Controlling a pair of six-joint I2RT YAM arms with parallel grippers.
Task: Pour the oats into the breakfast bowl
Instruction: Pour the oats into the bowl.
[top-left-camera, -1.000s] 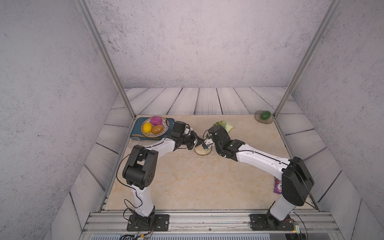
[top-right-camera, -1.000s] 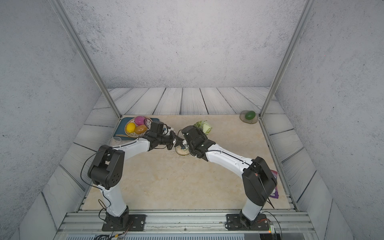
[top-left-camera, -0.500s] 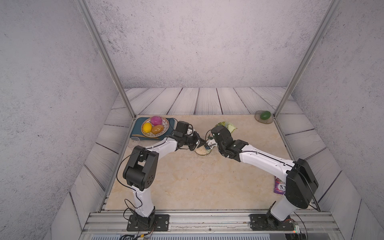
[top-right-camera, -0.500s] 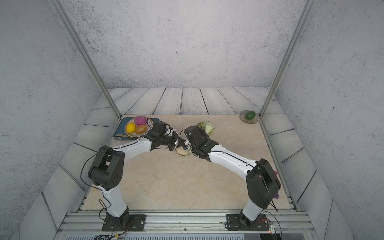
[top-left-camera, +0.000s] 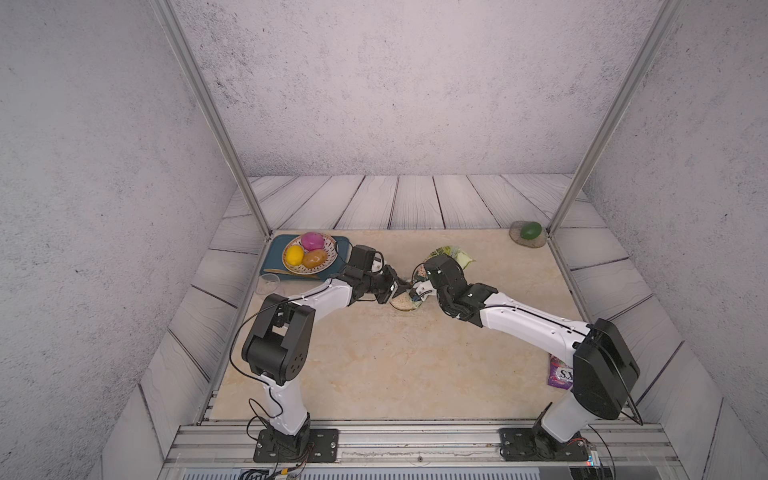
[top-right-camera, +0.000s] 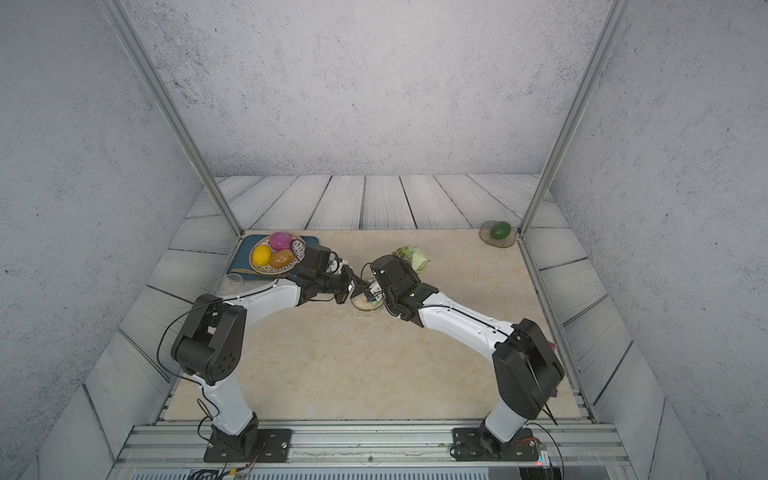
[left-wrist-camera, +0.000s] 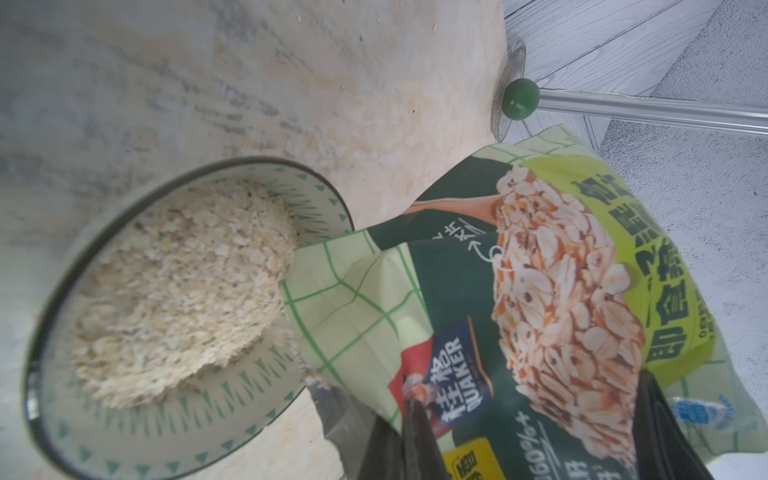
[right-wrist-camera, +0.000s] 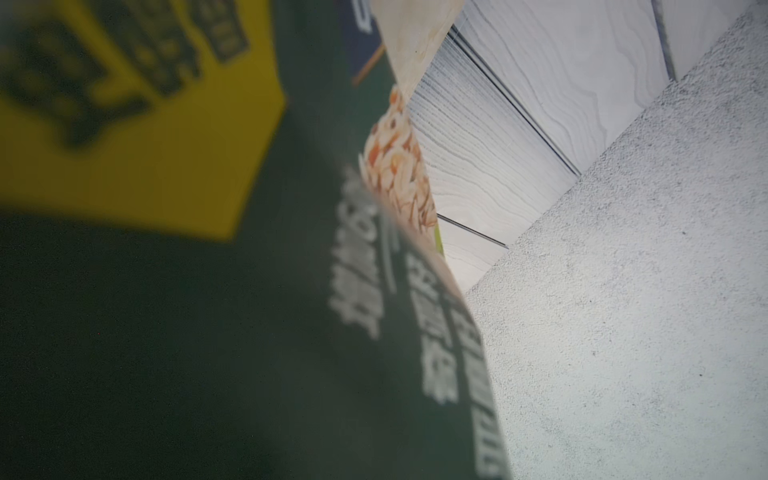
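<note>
Right gripper (top-left-camera: 417, 291): clamped on the tall yellow-green plastic oat bag (left-wrist-camera: 540, 291), the one with the oat-flake picture and dark green panel. The bag is off the table and tilted, mouth low and body rising behind the right wrist. The right wrist view is almost filled by its printed face, out of focus.

Left gripper (left-wrist-camera: 409, 432): jaws pressed together, tips at the bag's lower edge close to the mouth. Cannot tell whether any film is caught between them.

In the left wrist view the bag mouth overlaps the rim of the small round white glazed breakfast bowl (left-wrist-camera: 166, 419), which has a dark rim and fine green dashes inside. The oats (left-wrist-camera: 178, 291), pale beige flakes, lie heaped in the bowl, covering its floor and reaching up to the bag mouth.

The bowl stands on the beige marbled tabletop (top-left-camera: 374, 365), between the two grippers.

Far left corner: a dark blue rectangular tray (top-left-camera: 272, 259) bears a wide patterned dish (top-left-camera: 331, 248) holding pink, yellow and orange-brown fruit. A clear glass cup (top-left-camera: 268, 286) stands just beside the tray.

Far right corner: a green oval fruit (top-left-camera: 531, 230) sits on a grey round coaster (top-left-camera: 517, 239).

Right edge: a purple sachet (top-left-camera: 559, 374) is partly hidden by the right arm.
</note>
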